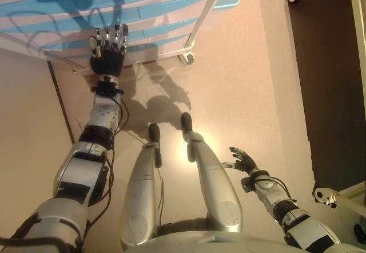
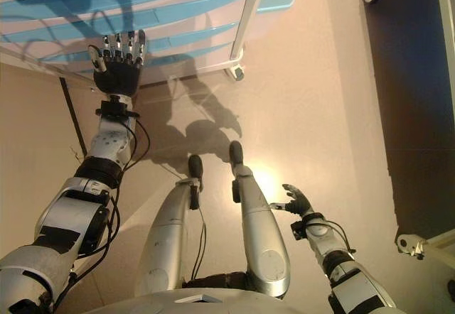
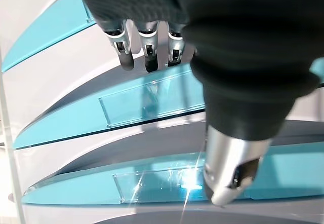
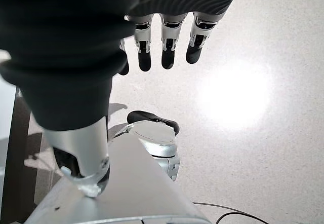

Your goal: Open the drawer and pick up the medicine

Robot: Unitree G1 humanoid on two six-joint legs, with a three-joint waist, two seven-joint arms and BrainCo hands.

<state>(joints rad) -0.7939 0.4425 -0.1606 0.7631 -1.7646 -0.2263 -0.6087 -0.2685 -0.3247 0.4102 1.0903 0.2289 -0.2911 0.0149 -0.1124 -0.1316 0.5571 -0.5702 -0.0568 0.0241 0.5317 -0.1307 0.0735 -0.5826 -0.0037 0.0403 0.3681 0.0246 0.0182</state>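
A drawer unit with white fronts and translucent blue drawers stands on the floor ahead, all drawers closed. My left hand is raised in front of its lower drawers, fingers straight and open, holding nothing. The left wrist view shows the fingers close to a blue drawer front with a clear handle lip, not touching it. My right hand hangs low at my side, fingers relaxed and open, empty. No medicine is visible in any view.
A white metal frame leg with a caster stands at the drawer unit's right corner. A dark floor strip runs along the right, with caster feet of other furniture there. A dark seam crosses the beige floor on the left.
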